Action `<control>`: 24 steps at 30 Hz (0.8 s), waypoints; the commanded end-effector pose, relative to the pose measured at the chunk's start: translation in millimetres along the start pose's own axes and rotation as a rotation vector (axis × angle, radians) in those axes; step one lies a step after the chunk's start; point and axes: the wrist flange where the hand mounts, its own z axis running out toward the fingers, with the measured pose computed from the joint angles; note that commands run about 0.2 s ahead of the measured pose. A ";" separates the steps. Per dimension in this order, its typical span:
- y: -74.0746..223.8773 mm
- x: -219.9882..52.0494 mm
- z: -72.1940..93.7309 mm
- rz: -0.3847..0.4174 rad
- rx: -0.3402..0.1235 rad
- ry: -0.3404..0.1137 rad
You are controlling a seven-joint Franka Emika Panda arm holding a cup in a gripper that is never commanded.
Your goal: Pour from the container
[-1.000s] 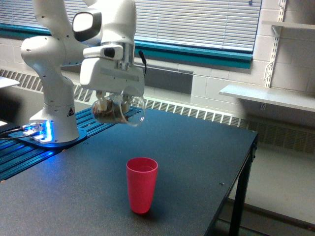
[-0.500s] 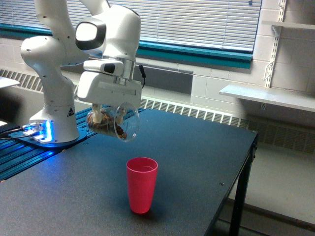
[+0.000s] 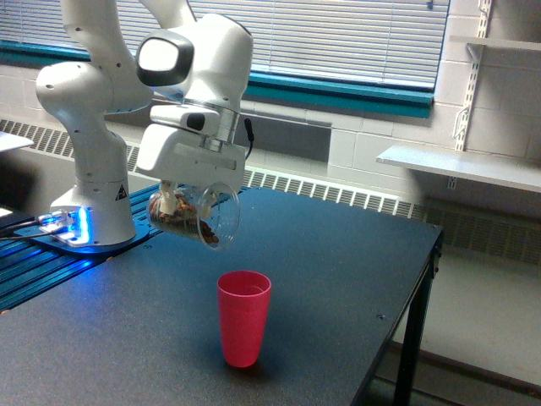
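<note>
The gripper [image 3: 188,196], left of the middle of the frame, is closed around the clear jar [image 3: 199,218] and holds it up in the air. The jar is tipped on its side with its mouth facing down and to the right, so the brown bits inside can slide out. The pink cup [image 3: 244,317] stands below and a little to the right, mouth up, ready to catch them. The dark table [image 3: 338,271] has lots of bare room around the cup, and its edge is far off at the right

Daylight is coming through the window blinds [image 3: 338,38], blue LEDs [image 3: 80,222] are glowing, everything's looking kinda soft.
</note>
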 end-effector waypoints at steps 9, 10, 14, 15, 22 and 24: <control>-23.0 -4.1 -1.9 -0.033 -0.056 0.001; -23.8 -4.3 -1.6 -0.035 -0.062 0.003; -27.6 -5.4 -1.1 -0.032 -0.084 0.000; -28.8 -5.6 -1.1 -0.031 -0.090 0.001; -35.8 -5.9 -0.6 -0.018 -0.128 0.005; -38.5 -7.0 0.3 -0.009 -0.132 0.000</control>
